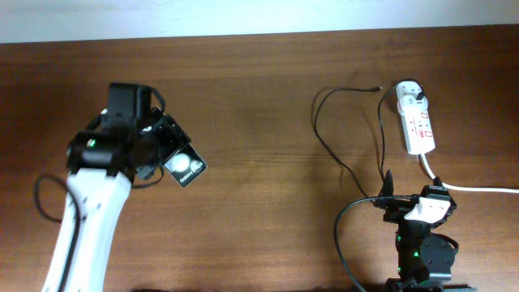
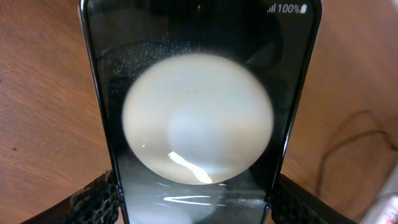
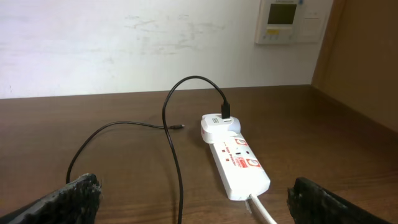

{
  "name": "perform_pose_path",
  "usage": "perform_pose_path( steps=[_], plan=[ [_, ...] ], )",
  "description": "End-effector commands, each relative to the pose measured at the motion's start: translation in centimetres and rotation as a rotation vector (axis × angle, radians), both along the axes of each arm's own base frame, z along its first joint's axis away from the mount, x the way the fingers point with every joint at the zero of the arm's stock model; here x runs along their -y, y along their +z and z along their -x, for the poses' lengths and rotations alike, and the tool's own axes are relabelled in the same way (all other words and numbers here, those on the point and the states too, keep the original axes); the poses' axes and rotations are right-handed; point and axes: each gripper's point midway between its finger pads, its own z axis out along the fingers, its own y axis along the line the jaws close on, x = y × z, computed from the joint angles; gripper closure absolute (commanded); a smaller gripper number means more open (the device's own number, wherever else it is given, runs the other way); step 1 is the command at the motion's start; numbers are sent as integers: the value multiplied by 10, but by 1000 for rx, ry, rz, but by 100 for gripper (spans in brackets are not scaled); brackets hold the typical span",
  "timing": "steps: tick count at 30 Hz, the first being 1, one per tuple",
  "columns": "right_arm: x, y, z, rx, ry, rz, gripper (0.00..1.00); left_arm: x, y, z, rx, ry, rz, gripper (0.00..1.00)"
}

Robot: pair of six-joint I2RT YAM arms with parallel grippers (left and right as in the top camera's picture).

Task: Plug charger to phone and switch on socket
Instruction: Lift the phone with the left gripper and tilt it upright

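My left gripper [image 1: 166, 154] is shut on the black phone [image 1: 186, 167], which it holds above the left half of the table. In the left wrist view the phone [image 2: 198, 124] fills the frame, with a large white circle on it and both fingers pressed on its sides. The white socket strip [image 1: 418, 120] lies at the back right. The white adapter [image 1: 408, 93] sits plugged in its far end. The thin black charger cable [image 1: 323, 138] loops left, and its plug tip [image 1: 378, 88] lies loose on the table. My right gripper [image 1: 415, 204] is open and empty, just in front of the socket [image 3: 235, 163].
The socket's thick white cord [image 1: 478, 189] runs off to the right past my right gripper. A pale wall with a thermostat [image 3: 285, 20] stands behind the table's back edge. The wooden table [image 1: 259, 105] shows between the arms.
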Motion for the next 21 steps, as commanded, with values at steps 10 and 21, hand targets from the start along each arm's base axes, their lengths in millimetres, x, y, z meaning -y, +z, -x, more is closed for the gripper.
perform_pose_path(
  steps=[10, 21],
  plan=[
    [1, -3, 0, -7, -5, -1, 1, 19, 54, 17, 165, -96, 102, 43],
    [1, -3, 0, -7, -5, -1, 1, 52, -26, -39, -209, -287, 181, 44]
  ],
)
